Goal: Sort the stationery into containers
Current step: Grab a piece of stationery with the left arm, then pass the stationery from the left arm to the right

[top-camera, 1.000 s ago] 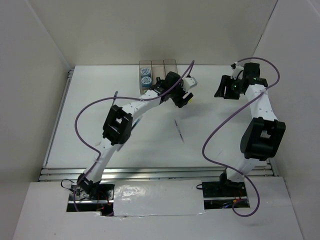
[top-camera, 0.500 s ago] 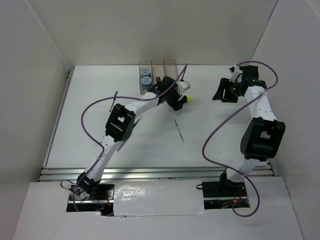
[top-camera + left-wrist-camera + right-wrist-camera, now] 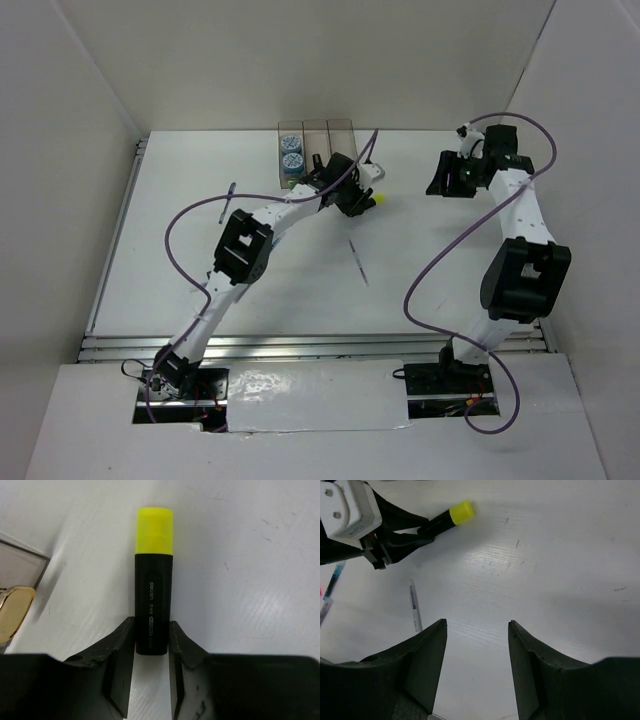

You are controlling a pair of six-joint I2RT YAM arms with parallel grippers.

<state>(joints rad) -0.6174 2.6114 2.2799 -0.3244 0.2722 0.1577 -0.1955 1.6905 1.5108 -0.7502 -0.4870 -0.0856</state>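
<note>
A black highlighter with a yellow cap (image 3: 153, 595) lies on the white table, cap pointing away from my left gripper (image 3: 152, 625). The jaws are shut on its rear end, one finger pressed to each side. From above, the left gripper (image 3: 362, 200) sits just right of the containers (image 3: 340, 124), with the yellow cap (image 3: 379, 199) sticking out to the right. Two tape rolls (image 3: 291, 151) lie in the leftmost container. My right gripper (image 3: 477, 622) hangs open and empty at the back right (image 3: 441, 178), and its view shows the highlighter (image 3: 451, 516) at the upper left.
A thin blue-grey pen (image 3: 358, 262) lies mid-table, also visible as the pen (image 3: 415, 611) in the right wrist view. Another thin pen (image 3: 229, 196) lies to the left. A container corner (image 3: 20, 565) shows left of the highlighter. White walls surround the table.
My left gripper came down by the containers and closed its jaws on the yellow-capped highlighter. The right gripper shifted slightly and its jaws narrowed a little.
</note>
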